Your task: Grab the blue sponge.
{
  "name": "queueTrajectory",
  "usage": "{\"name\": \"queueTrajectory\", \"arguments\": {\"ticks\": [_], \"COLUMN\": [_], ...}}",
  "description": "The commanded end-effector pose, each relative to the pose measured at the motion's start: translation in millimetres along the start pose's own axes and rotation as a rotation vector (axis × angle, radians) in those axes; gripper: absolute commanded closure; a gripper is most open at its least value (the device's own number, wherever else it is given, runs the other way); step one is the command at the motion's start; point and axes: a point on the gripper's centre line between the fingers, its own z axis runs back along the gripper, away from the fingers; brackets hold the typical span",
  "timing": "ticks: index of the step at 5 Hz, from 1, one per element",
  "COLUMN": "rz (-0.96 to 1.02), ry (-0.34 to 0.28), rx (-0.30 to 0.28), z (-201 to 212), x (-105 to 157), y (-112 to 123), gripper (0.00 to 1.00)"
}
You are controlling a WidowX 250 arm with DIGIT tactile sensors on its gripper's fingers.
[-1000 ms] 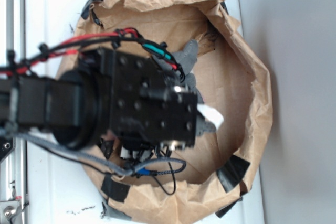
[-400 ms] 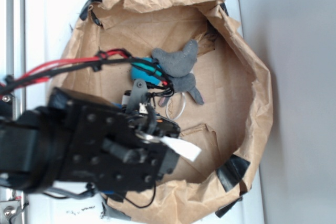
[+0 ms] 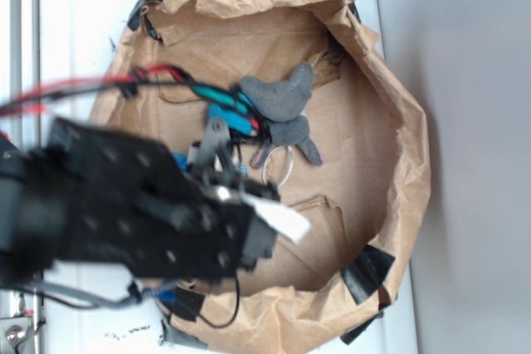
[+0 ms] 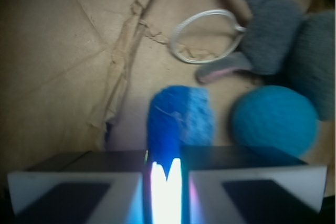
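In the wrist view the blue sponge (image 4: 178, 121) stands on edge between my jaws, its dark royal-blue layer to the left and its light blue layer to the right. My gripper (image 4: 165, 156) is shut on its near end, with the far end sticking out ahead. Whether it is off the paper I cannot tell. In the exterior view my black arm (image 3: 141, 213) covers the bag's left half and hides most of the sponge; only a blue bit (image 3: 177, 158) shows.
A round teal felt ball (image 4: 274, 120) lies just right of the sponge. Beyond it are a grey plush (image 3: 282, 99) and a white ring (image 4: 206, 35). Everything sits inside a brown paper bag with raised, crumpled walls (image 3: 406, 163). Red and black cables (image 3: 124, 84) run over the bag's left side.
My arm has swung from over the bag's middle to its lower left, uncovering the grey plush and the teal ball. Since 0.4 s ago it has shifted slightly further left.
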Motion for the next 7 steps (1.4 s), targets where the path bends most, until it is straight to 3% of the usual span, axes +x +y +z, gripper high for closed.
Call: {"name": "queueTrajectory", "arguments": {"ticks": [1,2,3,5,7], "rz": [0.056,0.059,0.057,0.063,0.040], "ry": [-0.091,-0.063,-0.068,0.018,0.116], "rx": [-0.108,-0.101,-0.073,-0.043,-0.002], "z": [39,30,16,-23,-42], "x": [5,3,1,14,29], "y": [20,18,9,5,-17], "gripper": [1.00,0.00,0.00,0.00,0.00]}}
